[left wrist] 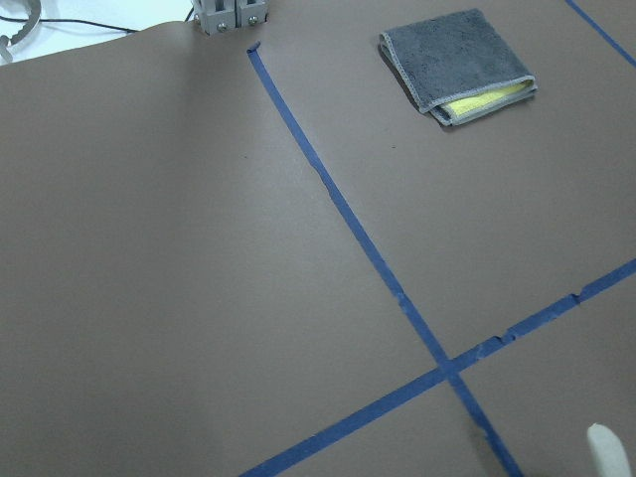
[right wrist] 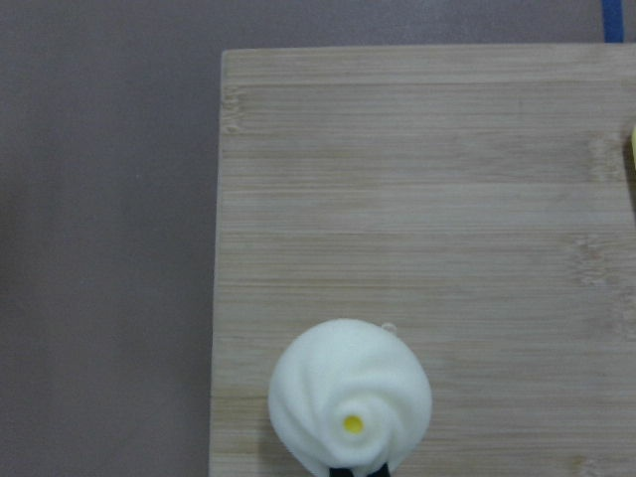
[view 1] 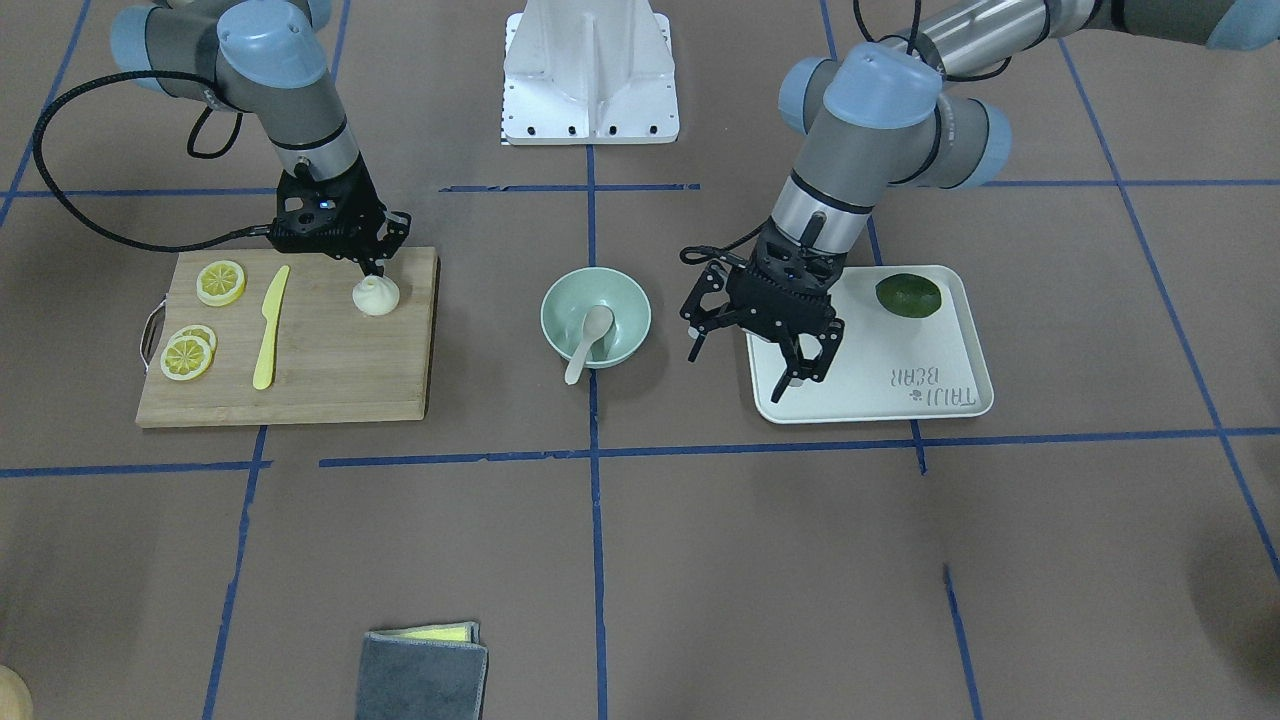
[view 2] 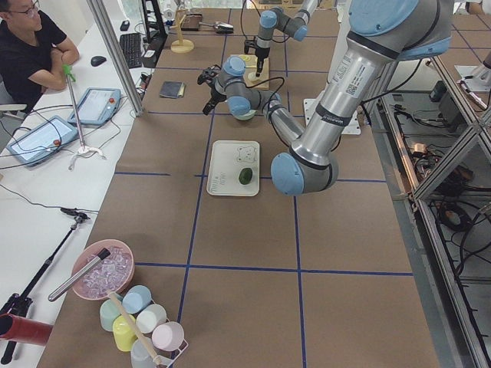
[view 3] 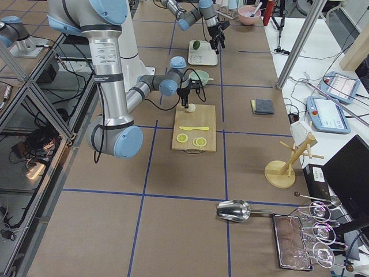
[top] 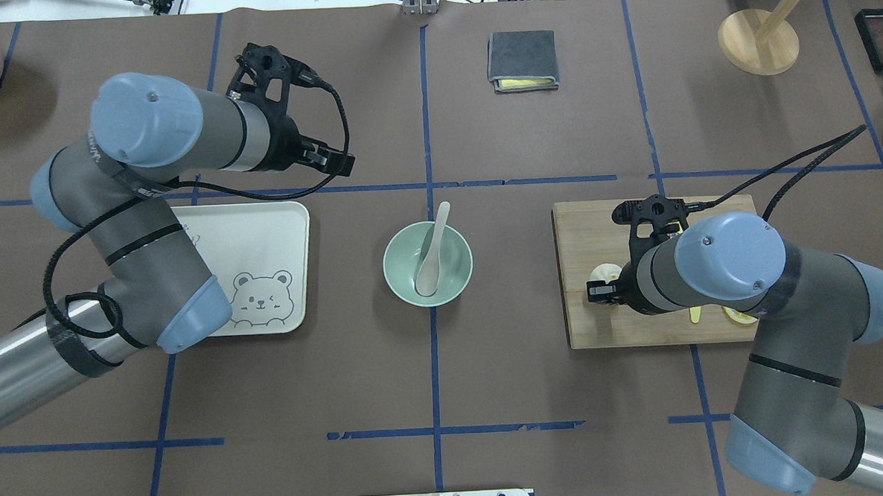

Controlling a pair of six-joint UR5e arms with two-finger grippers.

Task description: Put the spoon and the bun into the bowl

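One item is outstanding: the bun (view 1: 376, 297), on the board (view 1: 320, 380) under the right gripper (view 1: 376, 266), whose jaws are nearly shut and closing. The left gripper (view 1: 737, 375) is spread, and the spoon (view 1: 588, 340) is lodged in the bowl (view 1: 550, 305). The bun could be rolled away by off-centre pinching.

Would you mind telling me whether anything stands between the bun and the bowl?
Nothing visible does: only bare table lies between the bun on the cutting board and the bowl, where the spoon rests.

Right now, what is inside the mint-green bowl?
Only the spoon: its scoop lies on the floor of the bowl, handle leaning out over the rim. The bun sits on the cutting board. The floor under the scoop is covered.
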